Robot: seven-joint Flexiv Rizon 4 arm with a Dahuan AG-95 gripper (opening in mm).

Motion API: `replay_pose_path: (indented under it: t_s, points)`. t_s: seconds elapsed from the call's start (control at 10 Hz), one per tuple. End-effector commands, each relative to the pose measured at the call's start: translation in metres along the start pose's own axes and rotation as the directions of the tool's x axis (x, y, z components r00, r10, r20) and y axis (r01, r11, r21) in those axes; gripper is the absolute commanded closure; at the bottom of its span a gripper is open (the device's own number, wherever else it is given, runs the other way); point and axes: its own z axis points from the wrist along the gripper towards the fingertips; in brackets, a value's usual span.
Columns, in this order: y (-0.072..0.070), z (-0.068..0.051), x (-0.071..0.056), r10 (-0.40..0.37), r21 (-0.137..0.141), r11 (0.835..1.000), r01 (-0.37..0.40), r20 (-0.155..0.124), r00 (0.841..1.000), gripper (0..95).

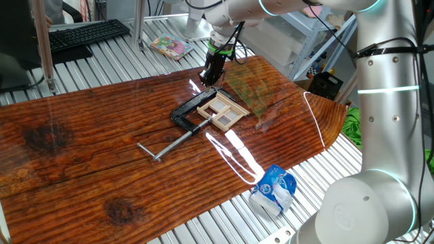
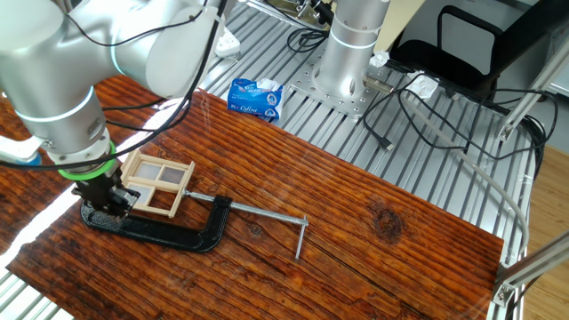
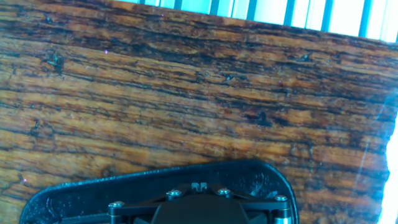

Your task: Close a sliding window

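Note:
The sliding window [image 1: 222,108] is a small tan wooden frame with pale panes, lying flat on the brown wooden board [image 1: 102,156]. It also shows in the other fixed view [image 2: 160,180]. A black C-clamp [image 1: 184,113] grips its end, and the clamp's grey screw rod [image 1: 173,142] points away. My gripper [image 1: 211,76] points down at the clamp's black bar, beside the window. In the other fixed view the gripper [image 2: 111,201] sits at the frame's left end, over the clamp [image 2: 169,235]. In the hand view the fingertips [image 3: 194,185] are together. The window is out of the hand view.
A blue and white packet [image 1: 274,190] lies on the metal slats past the board's near edge. A keyboard [image 1: 85,34] and a colourful booklet [image 1: 171,46] lie at the back. The robot base [image 2: 347,80] and cables [image 2: 418,98] are at the right, near the camera.

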Motion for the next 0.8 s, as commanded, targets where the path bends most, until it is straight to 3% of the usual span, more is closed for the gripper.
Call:
replay_pose_path:
  t_s: [0.1,0.4,0.5,0.8]
  points:
    - [0.0008,0.0005,0.0009,0.002,0.004,1.0,-0.002,0.0,1.0,95.0]
    - [0.0008,0.0005,0.0009,0.035,0.006,0.999,-0.034,-0.087,0.996,95.0]
    - [0.0008,0.0005,0.0009,0.028,0.004,1.0,-0.027,-0.098,0.995,95.0]
    - [0.0008,0.0005,0.0009,0.018,-0.003,1.0,-0.018,-0.094,0.995,95.0]
